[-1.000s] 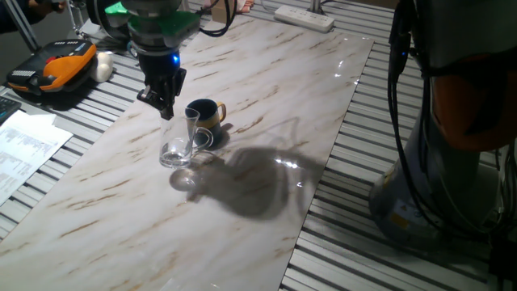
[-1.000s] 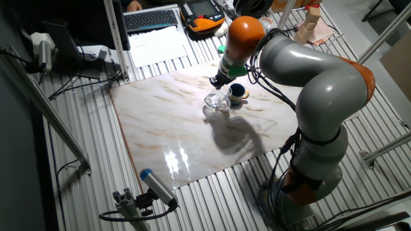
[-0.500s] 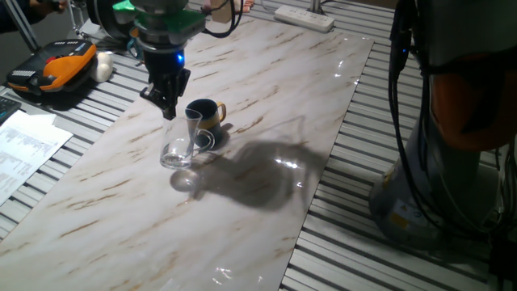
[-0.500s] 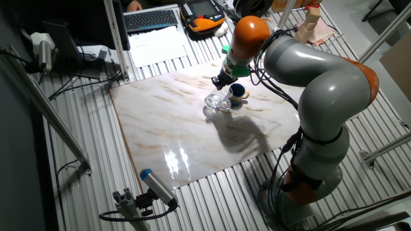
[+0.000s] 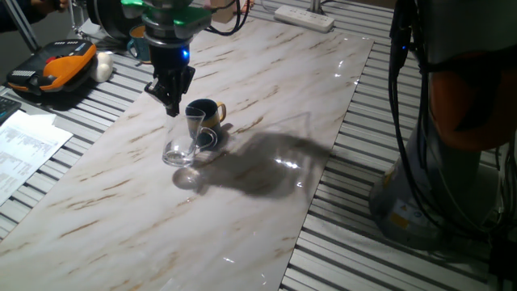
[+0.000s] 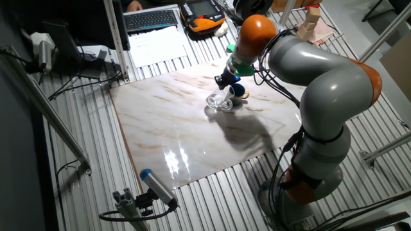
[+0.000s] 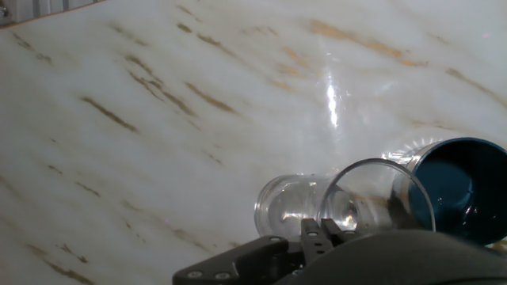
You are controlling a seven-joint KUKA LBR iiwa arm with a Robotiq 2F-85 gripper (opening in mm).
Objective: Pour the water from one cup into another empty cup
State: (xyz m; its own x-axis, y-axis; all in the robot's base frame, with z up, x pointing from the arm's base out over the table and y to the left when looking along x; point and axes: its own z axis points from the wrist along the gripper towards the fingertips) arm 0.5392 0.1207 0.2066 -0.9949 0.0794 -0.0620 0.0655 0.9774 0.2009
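The clear glass mug (image 5: 182, 139) hangs from my gripper above the marble slab, leaning a little toward the dark navy mug (image 5: 208, 115) that touches its right side. My gripper (image 5: 171, 108) comes down from above and is shut on the glass mug's near-left rim. In the hand view my gripper (image 7: 317, 228) pinches the rim of the glass mug (image 7: 348, 202), and a little clear water (image 7: 287, 212) glints at its bottom. The dark mug's open mouth (image 7: 459, 186) lies just right of it. The other fixed view shows my gripper (image 6: 222, 81), the glass mug (image 6: 218, 101) and the dark mug (image 6: 238, 92).
The marble slab (image 5: 266, 81) lies on a slatted metal table. An orange-black device (image 5: 56, 65) and papers (image 5: 24, 145) lie off its left side, and a power strip (image 5: 303, 16) at the far end. A keyboard (image 6: 151, 19) sits beyond the slab. The arm's base (image 6: 308, 173) stands at the right.
My gripper has shifted slightly toward the dark mug, and the glass mug has moved a little that way with it. The dark mug has stayed put.
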